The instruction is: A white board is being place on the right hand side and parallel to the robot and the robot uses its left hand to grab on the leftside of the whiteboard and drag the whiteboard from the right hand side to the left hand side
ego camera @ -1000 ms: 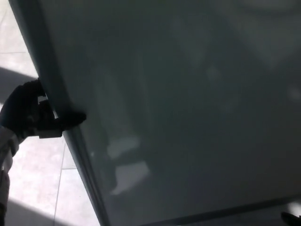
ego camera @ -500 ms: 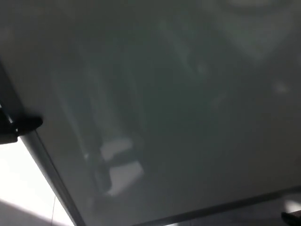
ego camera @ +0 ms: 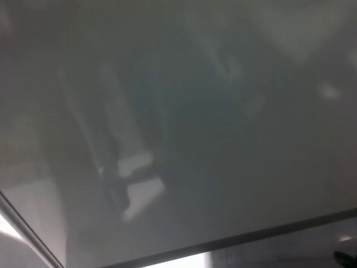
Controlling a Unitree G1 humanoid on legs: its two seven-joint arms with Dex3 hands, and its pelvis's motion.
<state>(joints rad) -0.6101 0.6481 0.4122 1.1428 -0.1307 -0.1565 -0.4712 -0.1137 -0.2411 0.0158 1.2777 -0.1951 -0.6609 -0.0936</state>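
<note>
Grey, glossy whiteboard (ego camera: 184, 128) fills almost the whole head view, its dark frame (ego camera: 251, 237) running across the bottom and slanting up to the right. A second frame edge cuts the lower left corner, with a sliver of pale floor (ego camera: 6, 228) beyond it. Faint reflections smear the panel farther up. No left hand shows, so I cannot tell whether it grips the left edge; that edge lies low and left, out towards where the left arm would reach. At the lower right corner a small dark tip shows, too small to name. The board's long side seems to run left to right before the robot.
</note>
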